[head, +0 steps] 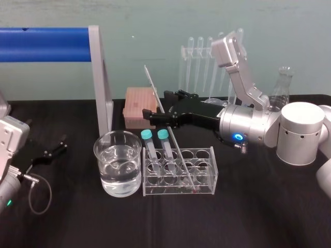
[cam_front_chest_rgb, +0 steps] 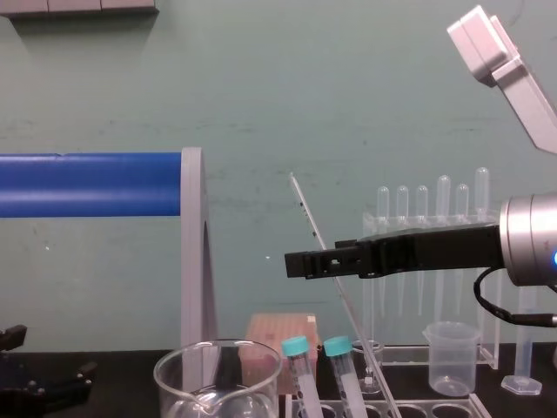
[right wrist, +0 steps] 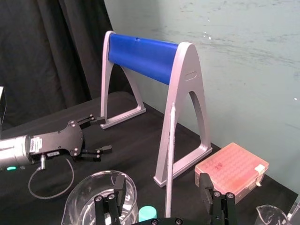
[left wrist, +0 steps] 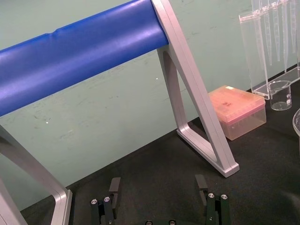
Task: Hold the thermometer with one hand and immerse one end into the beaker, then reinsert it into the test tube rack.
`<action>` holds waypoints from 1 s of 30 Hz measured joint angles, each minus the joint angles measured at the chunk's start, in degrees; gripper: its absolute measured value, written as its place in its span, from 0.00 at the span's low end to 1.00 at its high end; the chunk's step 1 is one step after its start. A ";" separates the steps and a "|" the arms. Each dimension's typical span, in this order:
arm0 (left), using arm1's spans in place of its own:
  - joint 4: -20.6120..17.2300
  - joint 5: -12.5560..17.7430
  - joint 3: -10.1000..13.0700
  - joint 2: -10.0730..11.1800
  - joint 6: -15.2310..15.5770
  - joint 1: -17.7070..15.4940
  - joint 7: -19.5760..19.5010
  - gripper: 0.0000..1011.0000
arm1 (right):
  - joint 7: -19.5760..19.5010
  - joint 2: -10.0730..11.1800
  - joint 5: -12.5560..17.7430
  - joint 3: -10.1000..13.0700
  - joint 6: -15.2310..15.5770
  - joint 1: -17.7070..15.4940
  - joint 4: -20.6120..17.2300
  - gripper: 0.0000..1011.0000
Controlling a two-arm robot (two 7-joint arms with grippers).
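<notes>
The thermometer (head: 176, 144) leans in the test tube rack (head: 202, 173), its top tilted back and to the left. My right gripper (head: 156, 105) is open and reaches in from the right at the rod's upper part. In the right wrist view the thermometer (right wrist: 170, 150) stands between the spread fingers of the right gripper (right wrist: 162, 186), and neither finger touches it. The chest view has the right gripper (cam_front_chest_rgb: 298, 261) level across the thermometer (cam_front_chest_rgb: 310, 218). The beaker (head: 118, 163), holding water, stands just left of the rack. My left gripper (head: 54, 151) rests open at the far left.
Two teal-capped tubes (head: 155, 147) stand in the rack beside the thermometer. A blue roller on a grey frame (head: 101, 77) rises behind the beaker. A pink tip box (head: 138, 106), a pipette stand (head: 201, 62), a small plastic beaker (cam_front_chest_rgb: 451, 357) and a flask (head: 282, 90) line the back.
</notes>
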 joint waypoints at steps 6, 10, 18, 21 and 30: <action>0.00 0.00 0.00 0.00 0.00 0.00 0.00 1.00 | 0.03 0.04 -0.08 -0.04 -0.01 0.02 -0.13 0.99; 0.00 0.00 0.00 0.00 0.00 0.00 0.00 1.00 | 0.04 -0.01 -0.03 0.02 -0.02 0.02 -0.07 0.99; 0.00 0.00 0.00 0.00 0.00 0.00 0.00 1.00 | 0.06 -0.08 0.13 0.12 -0.05 0.00 0.03 0.81; 0.00 0.00 0.00 0.00 0.00 0.00 0.00 1.00 | 0.05 -0.09 0.18 0.13 -0.05 -0.01 0.05 0.73; 0.00 0.00 0.00 0.00 0.00 0.00 0.00 1.00 | 0.05 -0.14 0.27 0.18 -0.06 -0.05 0.11 0.43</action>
